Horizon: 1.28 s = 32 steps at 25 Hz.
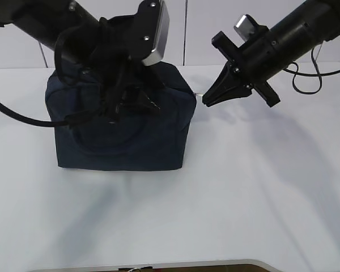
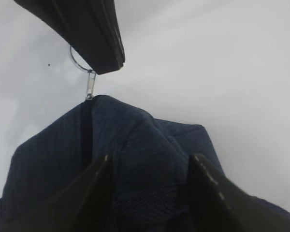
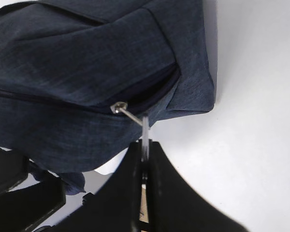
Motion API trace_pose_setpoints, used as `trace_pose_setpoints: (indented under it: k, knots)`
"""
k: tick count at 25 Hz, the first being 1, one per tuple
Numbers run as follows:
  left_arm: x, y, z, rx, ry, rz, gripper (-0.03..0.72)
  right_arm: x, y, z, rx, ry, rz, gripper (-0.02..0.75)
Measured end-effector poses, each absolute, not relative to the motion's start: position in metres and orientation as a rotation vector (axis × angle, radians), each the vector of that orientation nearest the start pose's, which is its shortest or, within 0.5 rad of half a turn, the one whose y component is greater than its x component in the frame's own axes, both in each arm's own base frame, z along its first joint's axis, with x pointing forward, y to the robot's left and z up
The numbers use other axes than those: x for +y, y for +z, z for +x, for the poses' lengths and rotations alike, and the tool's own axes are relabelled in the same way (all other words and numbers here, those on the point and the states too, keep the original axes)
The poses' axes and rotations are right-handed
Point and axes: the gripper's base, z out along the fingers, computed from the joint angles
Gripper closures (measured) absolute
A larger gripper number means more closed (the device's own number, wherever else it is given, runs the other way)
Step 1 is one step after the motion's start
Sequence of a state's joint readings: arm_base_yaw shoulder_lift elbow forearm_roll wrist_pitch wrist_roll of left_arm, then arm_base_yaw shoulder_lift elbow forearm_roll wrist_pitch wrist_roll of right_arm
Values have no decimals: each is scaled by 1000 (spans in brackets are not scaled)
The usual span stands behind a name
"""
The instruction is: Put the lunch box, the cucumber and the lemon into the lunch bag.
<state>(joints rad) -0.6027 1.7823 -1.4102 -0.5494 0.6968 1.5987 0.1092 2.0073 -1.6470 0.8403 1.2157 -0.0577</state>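
Lunch bag [image 1: 122, 127]: one; dark navy fabric
Zipper pull [image 3: 135, 121]: one; metal, with ring
Grippers: two; left gripper [image 2: 150, 193], right gripper [image 1: 207, 101]
Table [image 1: 260, 198]: one; white
Lunch box, cucumber, lemon: none in sight to count

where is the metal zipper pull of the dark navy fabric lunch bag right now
The metal zipper pull hangs off the right end of the dark navy fabric lunch bag, pinched in the shut right gripper; the left gripper sits over the bag's top.
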Motion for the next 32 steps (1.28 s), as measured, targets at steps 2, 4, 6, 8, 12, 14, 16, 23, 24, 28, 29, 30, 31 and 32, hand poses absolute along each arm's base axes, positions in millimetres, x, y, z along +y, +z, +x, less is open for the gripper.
trace_pose_setpoints:
  k: [2,4,6,8,12,14,16,23,24,28,29,30,31,32]
  knots:
    - [-252,274,309,1402,-143,1955,325,109,253,407,2839,1200,150,733]
    - [-252,274,309,1396,-129,1958,325,109,253,407,2839,1200,150,733]
    - [-253,277,310,1386,-121,1957,325,109,253,407,2839,1200,150,733]
    - [-255,282,311,1372,-106,1942,325,109,253,407,2839,1200,150,733]
    - [-256,293,313,1345,-81,1909,324,109,253,407,2839,1200,150,733]
    - [-256,294,312,1345,-85,1912,323,109,253,407,2838,1200,146,733]
    - [-256,291,312,1350,-97,1928,323,109,253,407,2838,1200,146,733]
    - [-259,278,315,1375,-120,1949,323,109,253,407,2838,1200,146,733]
    - [-259,276,316,1379,-123,1951,323,109,253,407,2838,1200,146,733]
    - [-260,274,317,1384,-126,1956,331,109,253,407,2838,1200,146,733]
    - [-260,274,317,1384,-124,1954,351,109,253,407,2837,1202,147,733]
    - [-260,274,317,1384,-124,1954,381,109,253,407,2837,1202,147,733]
    - [-260,274,317,1383,-122,1955,437,109,253,407,2837,1202,147,733]
    - [-260,274,317,1380,-114,1959,510,109,253,407,2837,1202,147,733]
